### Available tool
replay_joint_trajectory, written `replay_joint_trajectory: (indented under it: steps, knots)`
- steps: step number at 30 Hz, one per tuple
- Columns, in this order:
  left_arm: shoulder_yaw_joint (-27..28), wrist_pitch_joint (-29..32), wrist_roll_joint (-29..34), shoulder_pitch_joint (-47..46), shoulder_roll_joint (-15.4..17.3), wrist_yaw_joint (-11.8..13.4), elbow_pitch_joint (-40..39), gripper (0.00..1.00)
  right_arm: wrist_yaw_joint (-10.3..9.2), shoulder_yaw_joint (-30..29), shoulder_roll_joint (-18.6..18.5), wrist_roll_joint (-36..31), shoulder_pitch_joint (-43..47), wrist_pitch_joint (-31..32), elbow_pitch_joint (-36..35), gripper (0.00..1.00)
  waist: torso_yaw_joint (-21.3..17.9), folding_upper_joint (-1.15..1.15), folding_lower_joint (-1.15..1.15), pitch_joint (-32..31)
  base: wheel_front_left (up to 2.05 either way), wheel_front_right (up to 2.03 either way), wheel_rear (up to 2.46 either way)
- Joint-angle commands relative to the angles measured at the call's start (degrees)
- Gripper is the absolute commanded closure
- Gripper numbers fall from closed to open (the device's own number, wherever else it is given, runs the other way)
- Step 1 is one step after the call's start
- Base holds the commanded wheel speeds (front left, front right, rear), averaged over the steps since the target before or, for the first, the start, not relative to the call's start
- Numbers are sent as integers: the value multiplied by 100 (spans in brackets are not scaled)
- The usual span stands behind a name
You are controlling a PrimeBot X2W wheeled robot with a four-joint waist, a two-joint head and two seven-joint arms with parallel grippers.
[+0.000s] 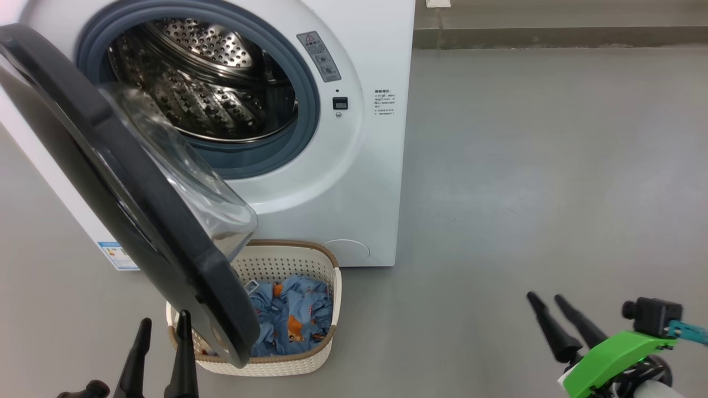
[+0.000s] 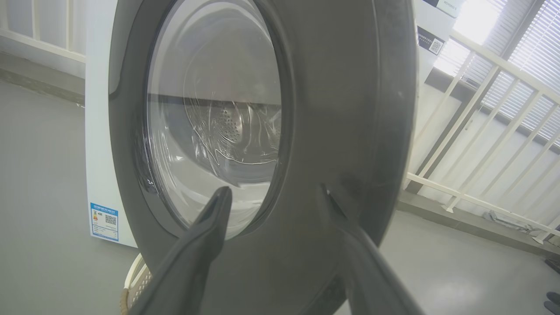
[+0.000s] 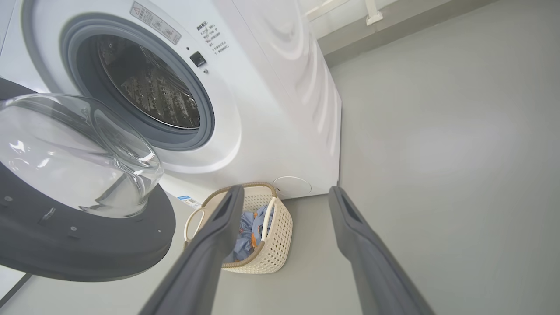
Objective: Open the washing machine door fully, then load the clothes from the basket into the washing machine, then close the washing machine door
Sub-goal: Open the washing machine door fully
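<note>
The white washing machine [image 1: 343, 182] stands with its steel drum [image 1: 210, 83] exposed. Its round black door [image 1: 133, 210] with the clear glass bowl [image 1: 182, 171] is swung outward and overhangs the basket [image 1: 287, 265]. The cream basket sits on the floor before the machine and holds light blue clothes [image 1: 293, 315] with orange figures. My left gripper [image 1: 163, 326] is open at the lower left, just in front of the door's outer face [image 2: 341, 131]. My right gripper [image 1: 547, 298] is open at the lower right, well clear of the basket [image 3: 275, 245], with nothing between its fingers.
Grey floor [image 1: 542, 166] stretches to the right of the machine up to a low wall base [image 1: 553, 36]. A white railing [image 2: 477, 127] and window blinds stand behind the door in the left wrist view. A blue label sticker [image 2: 104, 221] marks the machine's lower front.
</note>
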Motion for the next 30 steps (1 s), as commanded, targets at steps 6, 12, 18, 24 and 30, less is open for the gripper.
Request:
replay_joint_trajectory:
  steps: [6, 12, 18, 24, 30]
  knots:
    - [207, -37, 99, -115, 25, 3, -190, 0, 33, -1258, 399, -1485, 568, -71, -303, 0, 11, 0, 0, 27, 0, 0, 0]
    - [221, -37, 109, -125, 9, 3, -184, 0, 33, -2269, 816, -2708, 1040, -71, -781, 0, 36, 0, 0, 32, 0, 0, 0]
    - [237, -37, 119, -123, 1, 3, -187, 0, 33, -2877, 1107, -3450, 1289, -72, -1166, 0, 38, 0, 0, 41, 0, 0, 0]
    - [252, -37, 137, -122, 3, 3, -198, 0, 33, -3330, 1351, -4166, 1479, -72, -1513, 0, 33, 0, 0, 67, 0, 0, 0]
    - [257, -37, 144, -122, -8, 3, -199, 0, 33, -3578, 1496, -4660, 1657, -72, -1647, 0, 48, 0, 0, 82, 0, 0, 0]
